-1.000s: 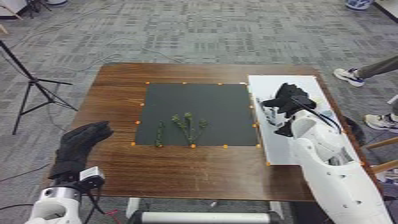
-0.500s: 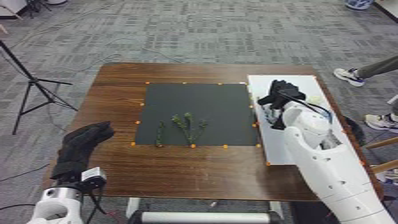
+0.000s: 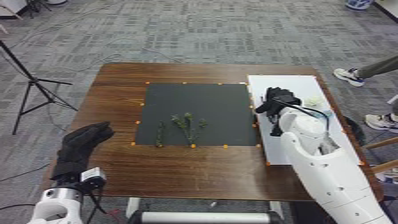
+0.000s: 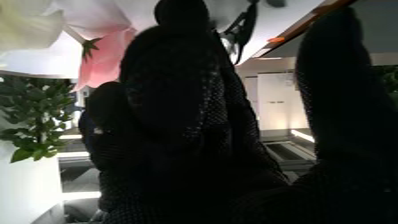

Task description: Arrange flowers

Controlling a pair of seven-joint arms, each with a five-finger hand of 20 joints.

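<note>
Fingers of the right hand [image 4: 200, 185] stand parted, visibly empty; we find green sprigs [image 3: 187, 122] on the dark mat [image 3: 197, 100], the pink flower [image 4: 110, 56] seemingly unplaced.

In the head view, the white left arm [image 3: 55, 206] rises from the lower left corner, its black-gloved left hand [image 3: 80, 145] angled toward the upper right, fingers relaxed. The white right arm [image 3: 333, 172] slants up from the lower right — its right hand [image 3: 282, 97] sits right of centre, fingers loosely extended, thumb [image 4: 336, 65] apart.
</note>
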